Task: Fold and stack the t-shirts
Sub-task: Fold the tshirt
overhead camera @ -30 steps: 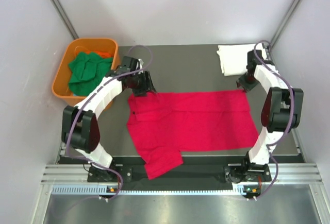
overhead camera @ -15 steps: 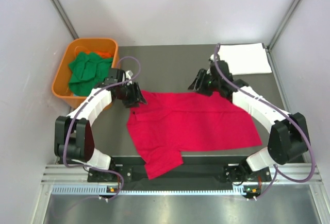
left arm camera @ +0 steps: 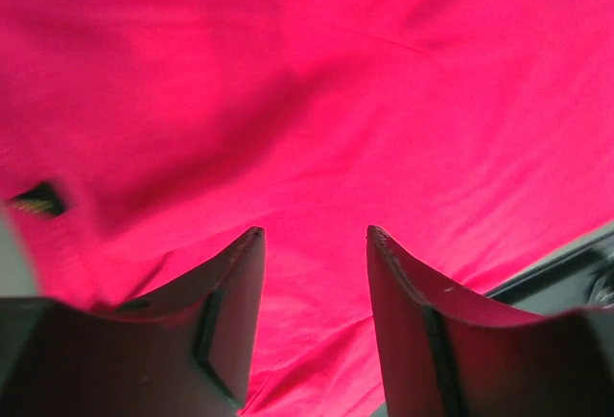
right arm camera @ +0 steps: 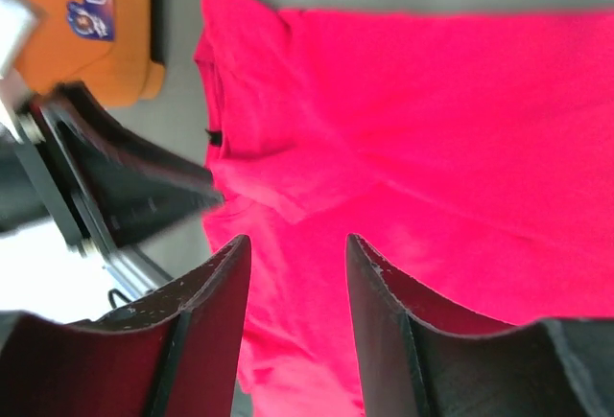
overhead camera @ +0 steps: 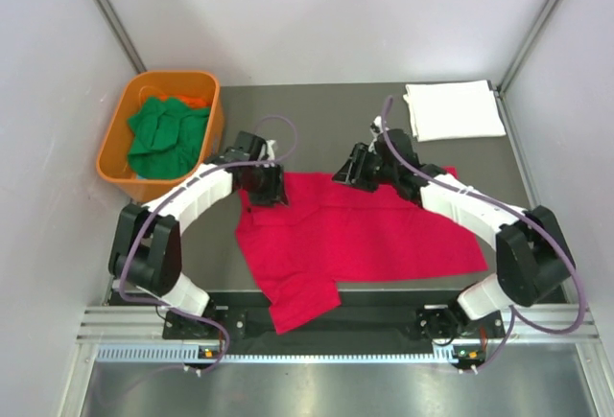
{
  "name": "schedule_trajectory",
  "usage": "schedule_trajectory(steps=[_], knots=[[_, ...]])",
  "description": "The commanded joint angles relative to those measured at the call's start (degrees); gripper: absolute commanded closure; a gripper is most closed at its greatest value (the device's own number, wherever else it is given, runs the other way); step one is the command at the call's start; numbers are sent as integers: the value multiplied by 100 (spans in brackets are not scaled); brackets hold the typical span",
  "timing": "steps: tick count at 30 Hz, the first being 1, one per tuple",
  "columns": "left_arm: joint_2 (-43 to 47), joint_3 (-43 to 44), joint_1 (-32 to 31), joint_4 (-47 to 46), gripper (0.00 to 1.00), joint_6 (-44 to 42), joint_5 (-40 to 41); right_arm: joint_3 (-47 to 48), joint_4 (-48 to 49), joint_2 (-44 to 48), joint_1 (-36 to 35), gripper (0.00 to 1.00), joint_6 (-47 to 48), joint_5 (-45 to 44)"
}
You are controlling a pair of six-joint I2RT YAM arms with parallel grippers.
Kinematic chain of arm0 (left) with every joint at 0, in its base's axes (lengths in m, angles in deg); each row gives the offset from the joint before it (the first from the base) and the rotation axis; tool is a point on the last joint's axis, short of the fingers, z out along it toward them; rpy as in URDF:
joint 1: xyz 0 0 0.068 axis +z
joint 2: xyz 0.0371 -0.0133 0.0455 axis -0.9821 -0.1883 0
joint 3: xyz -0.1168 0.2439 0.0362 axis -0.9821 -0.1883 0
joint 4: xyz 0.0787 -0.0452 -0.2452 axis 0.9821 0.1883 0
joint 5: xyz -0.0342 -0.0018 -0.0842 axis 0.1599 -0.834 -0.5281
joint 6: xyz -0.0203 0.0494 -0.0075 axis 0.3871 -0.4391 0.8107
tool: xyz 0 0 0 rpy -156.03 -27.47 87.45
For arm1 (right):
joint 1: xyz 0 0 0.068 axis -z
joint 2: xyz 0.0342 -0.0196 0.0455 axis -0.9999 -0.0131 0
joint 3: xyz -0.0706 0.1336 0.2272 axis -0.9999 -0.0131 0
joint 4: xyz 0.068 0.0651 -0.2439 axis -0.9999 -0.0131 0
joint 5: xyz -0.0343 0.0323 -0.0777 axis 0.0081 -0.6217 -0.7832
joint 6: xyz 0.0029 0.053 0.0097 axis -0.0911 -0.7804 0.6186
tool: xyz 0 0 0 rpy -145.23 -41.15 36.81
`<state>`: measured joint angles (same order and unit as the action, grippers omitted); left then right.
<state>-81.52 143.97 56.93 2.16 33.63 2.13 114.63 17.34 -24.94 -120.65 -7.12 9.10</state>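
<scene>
A bright red t-shirt (overhead camera: 360, 230) lies spread on the dark table; it fills the left wrist view (left arm camera: 317, 101) and shows in the right wrist view (right arm camera: 432, 129). A sleeve (overhead camera: 302, 304) hangs over the near edge. My left gripper (overhead camera: 273, 187) is open and empty over the shirt's far left collar area. My right gripper (overhead camera: 347, 170) is open and empty over the shirt's far edge near the middle. A folded white t-shirt (overhead camera: 453, 110) lies at the far right. Green t-shirts (overhead camera: 165, 134) sit in the orange tub (overhead camera: 120, 129).
The orange tub stands at the far left, also showing in the right wrist view (right arm camera: 91, 24). Grey walls close in both sides and the back. A metal rail (overhead camera: 326, 326) runs along the near edge.
My right arm swung from the far right corner leftward to the shirt's far edge near the middle. My left gripper shifted slightly toward the near edge over the collar. The shirt's far right corner lies about where it was.
</scene>
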Motion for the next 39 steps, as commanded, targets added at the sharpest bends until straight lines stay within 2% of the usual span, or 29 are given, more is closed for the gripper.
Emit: schedule_trajectory(steps=[1,5,8,10,17,22,33,36,39], knots=[[273,-224,770,79,50,456,-273,399,-78,-401,-611,55,-602,-383],[380,-357,1026,271,50,421,41,347,211,-875,-1104,56,-1306,-709],[398,-612,1246,184,49,543,-63,443,89,-1156,-1465,59,-1579,-1288],[354,-752,1386,17,47,562,-274,269,454,-1262,-1632,59,-1773,-1457],[266,-1060,1413,-378,49,702,-512,346,667,-1622,-1721,59,-2125,-1703],[240,-1289,1404,-738,50,878,-548,628,396,-1948,-1729,61,-2274,-1685],[-6,-1201,1413,-871,49,887,-433,1094,97,-2449,-1747,61,-2354,-1755],[-16,-1175,1404,-871,52,869,-433,1138,71,-2467,-1747,65,-2363,-1773],[72,-1166,1404,-862,67,887,-407,1147,36,-2458,-1738,70,-2354,-1817]])
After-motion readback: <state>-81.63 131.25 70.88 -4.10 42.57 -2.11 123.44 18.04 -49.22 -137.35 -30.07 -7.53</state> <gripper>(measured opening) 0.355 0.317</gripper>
